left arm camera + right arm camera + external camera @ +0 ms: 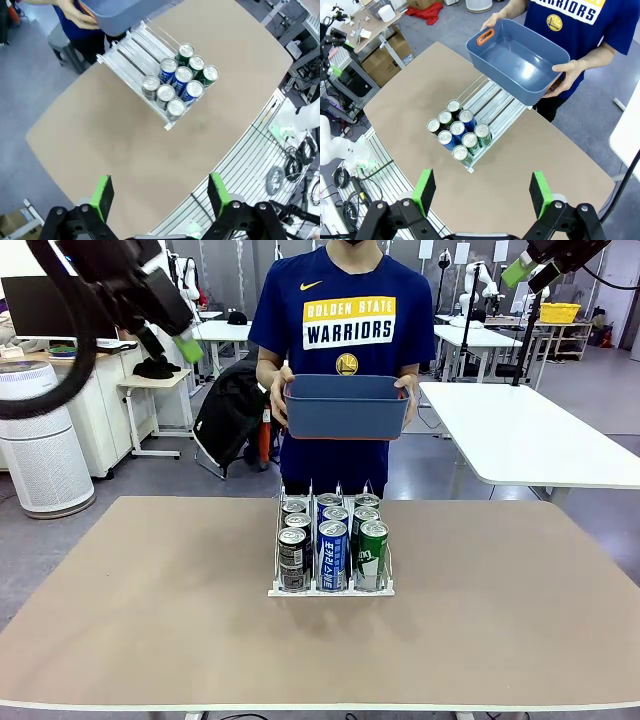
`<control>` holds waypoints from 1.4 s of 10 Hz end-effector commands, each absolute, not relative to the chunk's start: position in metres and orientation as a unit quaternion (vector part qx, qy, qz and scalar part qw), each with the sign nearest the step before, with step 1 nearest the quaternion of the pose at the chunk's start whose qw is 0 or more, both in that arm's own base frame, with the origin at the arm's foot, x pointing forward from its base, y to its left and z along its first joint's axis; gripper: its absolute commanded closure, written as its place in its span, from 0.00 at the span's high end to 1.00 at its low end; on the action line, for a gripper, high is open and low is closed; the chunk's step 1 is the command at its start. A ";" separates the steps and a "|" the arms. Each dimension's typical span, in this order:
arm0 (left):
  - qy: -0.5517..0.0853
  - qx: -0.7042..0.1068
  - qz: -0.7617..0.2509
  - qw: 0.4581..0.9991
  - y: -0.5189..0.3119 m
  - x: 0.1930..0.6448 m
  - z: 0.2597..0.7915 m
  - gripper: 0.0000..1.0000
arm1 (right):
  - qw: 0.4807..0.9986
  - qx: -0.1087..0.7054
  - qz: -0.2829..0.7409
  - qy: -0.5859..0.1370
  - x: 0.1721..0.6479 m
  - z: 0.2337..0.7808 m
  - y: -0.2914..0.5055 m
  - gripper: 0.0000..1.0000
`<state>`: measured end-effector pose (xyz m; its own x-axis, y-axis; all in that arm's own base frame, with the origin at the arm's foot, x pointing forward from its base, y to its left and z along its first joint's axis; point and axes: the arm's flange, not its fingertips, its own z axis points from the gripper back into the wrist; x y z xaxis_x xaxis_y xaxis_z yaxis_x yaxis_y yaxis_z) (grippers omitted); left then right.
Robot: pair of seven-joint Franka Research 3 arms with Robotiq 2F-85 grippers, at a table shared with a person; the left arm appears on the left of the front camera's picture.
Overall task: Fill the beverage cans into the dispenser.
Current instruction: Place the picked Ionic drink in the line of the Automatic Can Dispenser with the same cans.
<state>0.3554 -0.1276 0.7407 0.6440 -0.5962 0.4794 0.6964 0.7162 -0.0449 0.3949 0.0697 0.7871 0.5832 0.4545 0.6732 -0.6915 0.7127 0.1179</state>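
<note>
Left gripper [159, 197] and right gripper [482, 192]: jaws apart, empty, both raised high above the table [150, 610]. Dispenser [331, 589]: clear three-lane rack, whitish base, on the table well below and ahead of both jaws; beverage cans [332, 552] upright, silver-topped, three each black, blue, green, crowding its near end. Beyond it, a person's hands hold an empty blue-grey bin [345, 407].

Below both open grippers, the left gripper [159, 197] and the right gripper [482, 192], bare table [150, 610] is lying open. Ahead of the jaws, the beverage cans [459, 132] are crowding the dispenser [331, 588] front. Beyond them, a person's hands are holding a blue-grey bin [520, 60] beyond the dispenser's rear end.
</note>
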 end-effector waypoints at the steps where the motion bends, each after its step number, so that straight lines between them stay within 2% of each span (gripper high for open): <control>1: -0.232 -0.084 -0.392 0.886 -0.112 0.366 0.777 1.00 | 0.869 0.191 0.331 -0.314 0.392 0.785 0.070 1.00; 5: -0.281 -0.038 -0.402 0.871 -0.111 0.375 0.826 1.00 | 0.869 0.191 0.331 -0.314 0.392 0.785 0.070 1.00; 7: -0.297 -0.040 -0.386 0.872 -0.109 0.368 0.826 1.00 | 0.869 0.191 0.331 -0.314 0.392 0.785 0.070 1.00; 14: -0.291 -0.048 -0.394 0.870 -0.115 0.371 0.832 1.00 | 0.869 0.191 0.331 -0.314 0.392 0.785 0.070 1.00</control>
